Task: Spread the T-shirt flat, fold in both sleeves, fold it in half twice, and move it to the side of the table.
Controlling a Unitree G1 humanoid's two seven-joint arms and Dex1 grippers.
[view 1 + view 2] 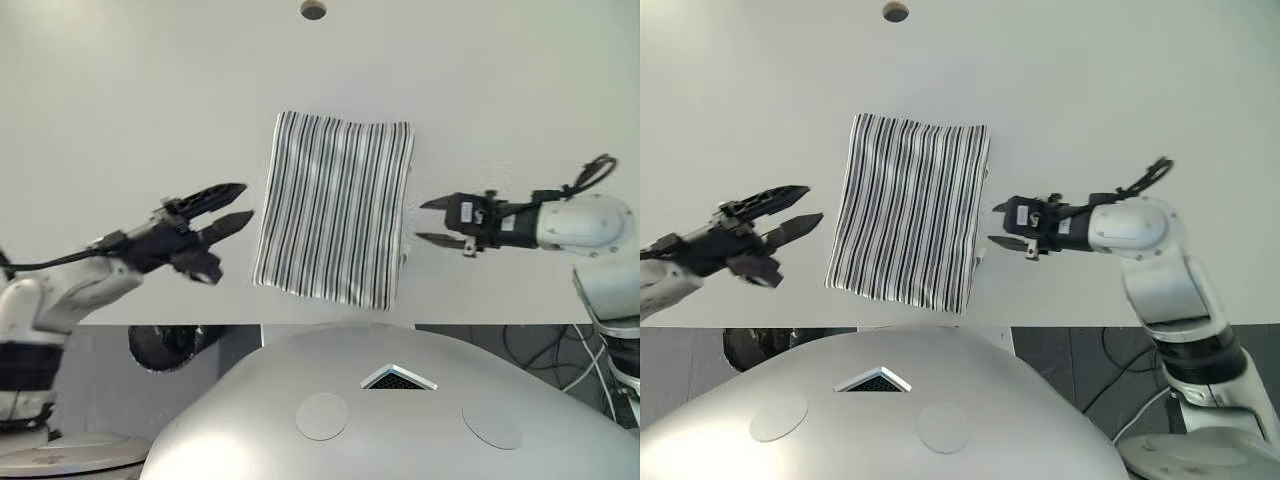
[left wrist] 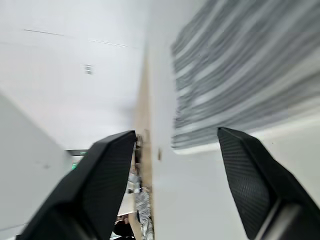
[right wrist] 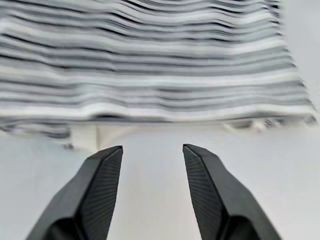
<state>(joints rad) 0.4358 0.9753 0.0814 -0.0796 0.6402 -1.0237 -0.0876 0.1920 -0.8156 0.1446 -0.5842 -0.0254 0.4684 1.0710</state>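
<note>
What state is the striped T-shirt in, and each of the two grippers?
Striped T-shirt: folded into a rectangle, lying flat on the table, held by nothing.
Left gripper: open, empty, beside the shirt's left edge.
Right gripper: open, empty, just off the shirt's right edge.

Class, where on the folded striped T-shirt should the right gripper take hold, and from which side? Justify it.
Its right long edge, approached level from the right. The T-shirt lies flat as a folded rectangle on the table, and the open right gripper faces that edge, where the stacked layers probably offer a lip to pinch.
</note>
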